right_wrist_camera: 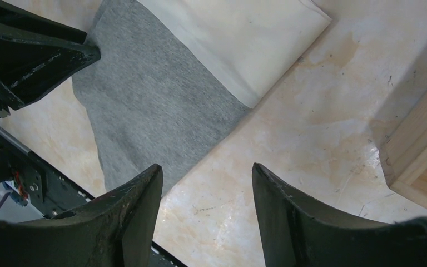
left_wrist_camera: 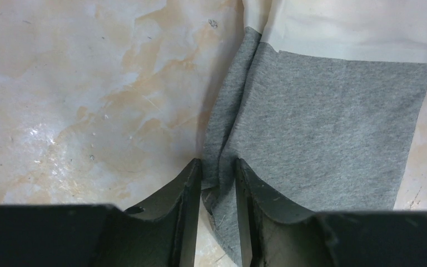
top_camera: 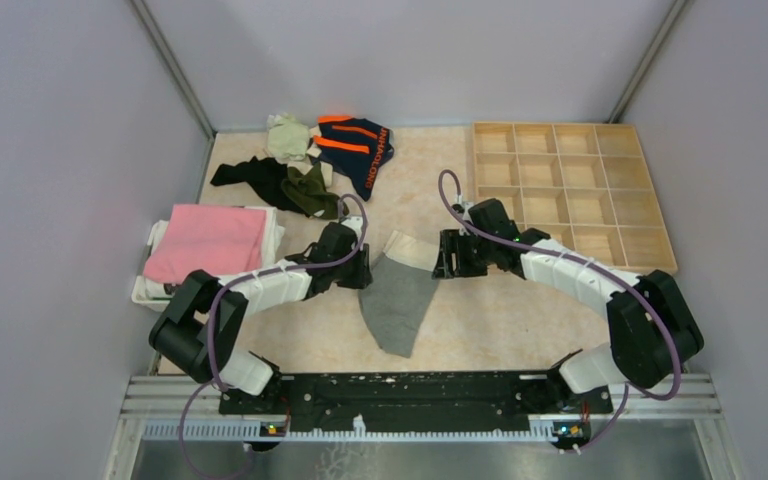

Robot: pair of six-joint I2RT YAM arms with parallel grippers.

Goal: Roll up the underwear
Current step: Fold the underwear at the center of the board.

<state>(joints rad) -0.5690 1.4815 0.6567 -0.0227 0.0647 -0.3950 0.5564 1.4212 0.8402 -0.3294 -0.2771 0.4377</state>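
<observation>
Working over one marbled beige counter (top_camera: 520, 320), I count a single wooden tray (top_camera: 557, 190) at the right, divided four by four into sixteen open compartments. My two arms reach in from the near edge, one per side.

At the left edge lies one folded pink cloth (top_camera: 207, 240) on top of a white stack (top_camera: 272, 235).

I make out five pieces of underwear, though the back ones overlap. One grey underwear (top_camera: 397, 295) lies flat in the middle of the counter, between my two tools, its single cream waistband (left_wrist_camera: 356, 28) at the far end. The other four sit in a loose heap at the back left:
- one navy pair (top_camera: 360, 145) with three orange stripes
- one dark piece (top_camera: 250, 175) spread beside it
- one olive piece (top_camera: 310, 192) lying on the dark one
- one pale piece (top_camera: 287, 137) against the back wall.

My left tool (left_wrist_camera: 218, 167) is down at the left edge of the grey underwear, its two fingers drawn narrow with a raised fold of grey cloth pinched between them. My right tool (right_wrist_camera: 205, 169) hangs just beside the waistband's right corner, fingers spread wide, with only bare counter between them and nothing in its grip.

The only writing is one line of orange capitals along the navy pair's band. It seems to end in "LONG", but the first letters are too small for me to read.
</observation>
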